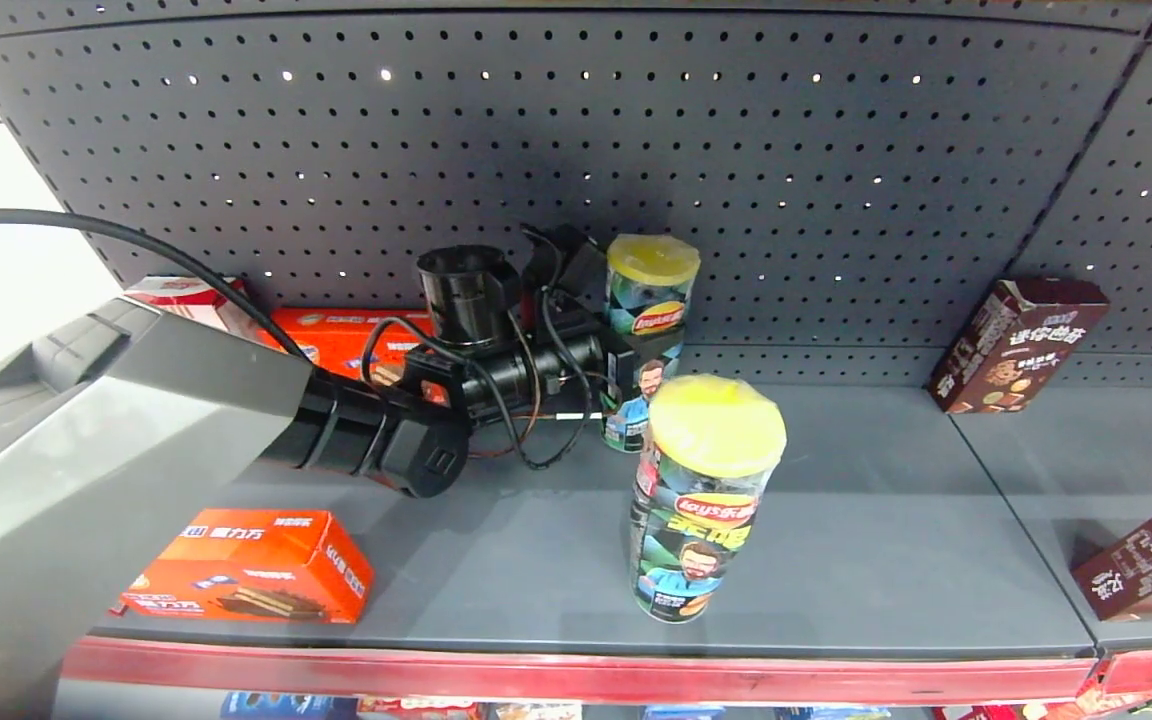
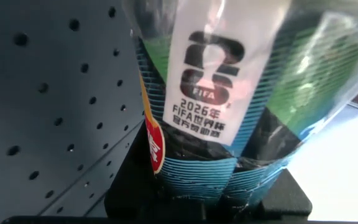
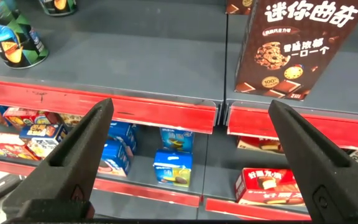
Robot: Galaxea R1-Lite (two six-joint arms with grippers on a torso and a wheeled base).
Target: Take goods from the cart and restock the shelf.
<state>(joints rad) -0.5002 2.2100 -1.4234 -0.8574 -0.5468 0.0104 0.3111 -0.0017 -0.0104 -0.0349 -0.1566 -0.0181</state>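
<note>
Rear can: upright at centre frame, near the pegboard, behind the front can.
Left gripper: pinching its lower body.
Release: confirm it sits flat on the shelf, then let go gently.
Right gripper: spread wide, empty.

Left arm extends over the grey shelf. Left gripper clasps the lower half of the rear can, upright near the pegboard. Front can, yellow-lidded, upright, stands apart nearer the edge. Orange box lies flat at front left. Brown box leans at rear right; second brown box sits nearer the front
</note>
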